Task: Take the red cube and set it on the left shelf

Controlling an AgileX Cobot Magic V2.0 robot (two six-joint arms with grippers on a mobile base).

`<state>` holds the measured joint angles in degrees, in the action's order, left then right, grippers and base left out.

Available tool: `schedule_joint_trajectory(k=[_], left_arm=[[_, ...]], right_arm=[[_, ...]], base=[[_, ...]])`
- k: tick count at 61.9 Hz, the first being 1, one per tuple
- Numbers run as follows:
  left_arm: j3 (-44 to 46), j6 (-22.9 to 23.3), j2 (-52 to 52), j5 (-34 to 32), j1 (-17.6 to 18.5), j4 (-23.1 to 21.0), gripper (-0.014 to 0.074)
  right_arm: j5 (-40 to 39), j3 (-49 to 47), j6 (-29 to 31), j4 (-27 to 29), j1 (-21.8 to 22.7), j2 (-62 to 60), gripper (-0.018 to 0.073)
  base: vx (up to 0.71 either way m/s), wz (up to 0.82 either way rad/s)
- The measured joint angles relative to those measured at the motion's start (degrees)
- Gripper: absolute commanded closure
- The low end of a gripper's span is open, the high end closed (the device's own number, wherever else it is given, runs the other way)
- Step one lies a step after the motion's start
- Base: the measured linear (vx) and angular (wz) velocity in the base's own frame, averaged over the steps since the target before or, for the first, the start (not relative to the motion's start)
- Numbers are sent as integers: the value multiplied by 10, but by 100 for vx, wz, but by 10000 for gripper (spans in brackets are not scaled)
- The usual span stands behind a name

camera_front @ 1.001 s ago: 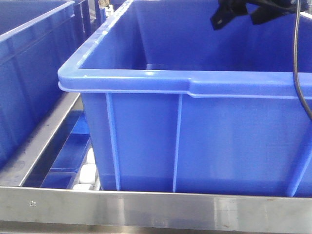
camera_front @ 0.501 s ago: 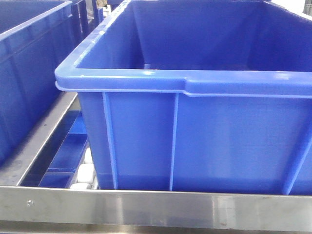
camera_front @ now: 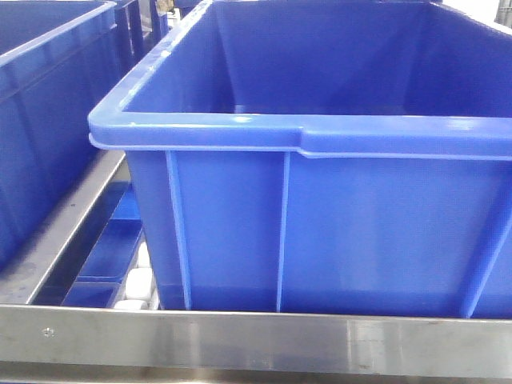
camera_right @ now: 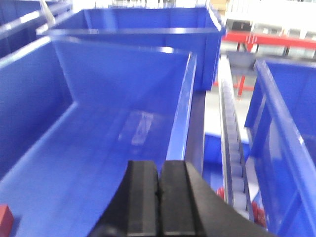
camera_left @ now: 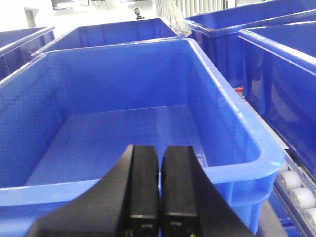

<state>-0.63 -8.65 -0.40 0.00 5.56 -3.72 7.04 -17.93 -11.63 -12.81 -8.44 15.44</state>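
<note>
Both grippers, left and right, were closed on nothing; the right should open before descending squarely over the red cube on the crate floor.

Blue crate sits on steel shelf rollers

This looks like a warehouse or factory logistics floor. A large blue plastic crate sits on a stainless-steel roller rack, with white rollers showing just left of the crate's base. More identical crates stand behind and beside it (row after row), and red steel framing runs behind them.
</note>
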Motion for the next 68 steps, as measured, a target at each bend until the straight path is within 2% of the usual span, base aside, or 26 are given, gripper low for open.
schedule_joint_trajectory(k=[24,33,42,50,68], left_arm=[[0,0,0,0,0,0,491],[0,0,0,0,0,0,491],[0,0,0,0,0,0,491],[0,0,0,0,0,0,491],[0,0,0,0,0,0,491]], right_arm=[[0,1,0,0,0,-2,503],[2,24,0,0,6,-50,503],[3,76,0,2,47,-121,503],[5,129,0,26,87,-158,503],[-5,195,-1,57,96,-160,503]], base=[[0,0],[0,0],[0,0],[0,0],[0,0]])
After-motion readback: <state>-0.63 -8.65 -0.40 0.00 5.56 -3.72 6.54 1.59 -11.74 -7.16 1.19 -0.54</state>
